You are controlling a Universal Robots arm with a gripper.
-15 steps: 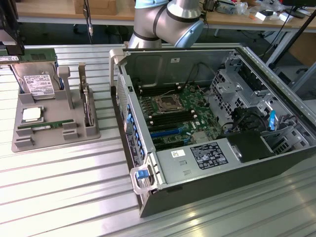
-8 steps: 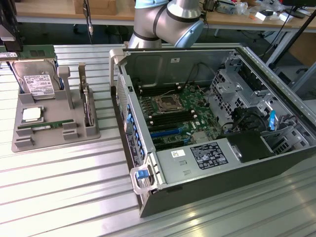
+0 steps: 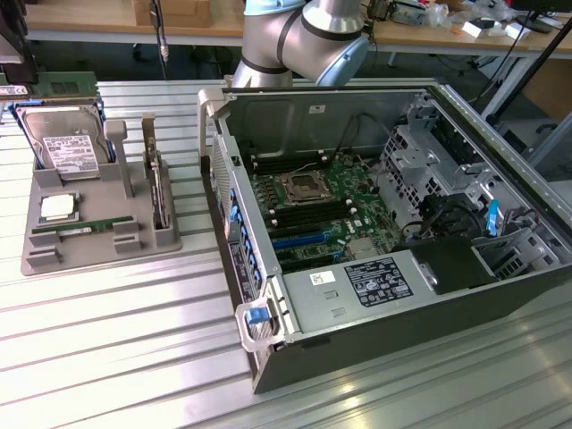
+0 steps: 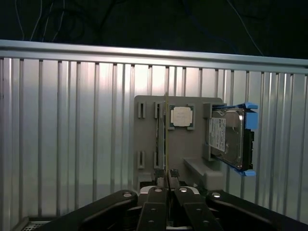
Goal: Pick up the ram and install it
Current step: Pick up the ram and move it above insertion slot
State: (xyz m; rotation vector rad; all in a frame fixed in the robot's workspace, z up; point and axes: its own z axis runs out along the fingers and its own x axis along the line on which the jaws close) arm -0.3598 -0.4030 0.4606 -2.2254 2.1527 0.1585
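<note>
Exterior view: the arm [image 3: 304, 36] leans in from the far side. At the exterior view's left of the open computer case [image 3: 402, 344] sits the grey tray [image 3: 89, 201], with a second ram stick [image 3: 85, 228] lying in one slot.

Wrist view: the gripper [image 4: 167, 173] has its fingers clamped on the ram [image 4: 166, 134]. The ram is held edge-on over the tray [image 4: 147, 139], near the processor [image 4: 183, 116] and the hard drive [image 4: 226, 137].
</note>
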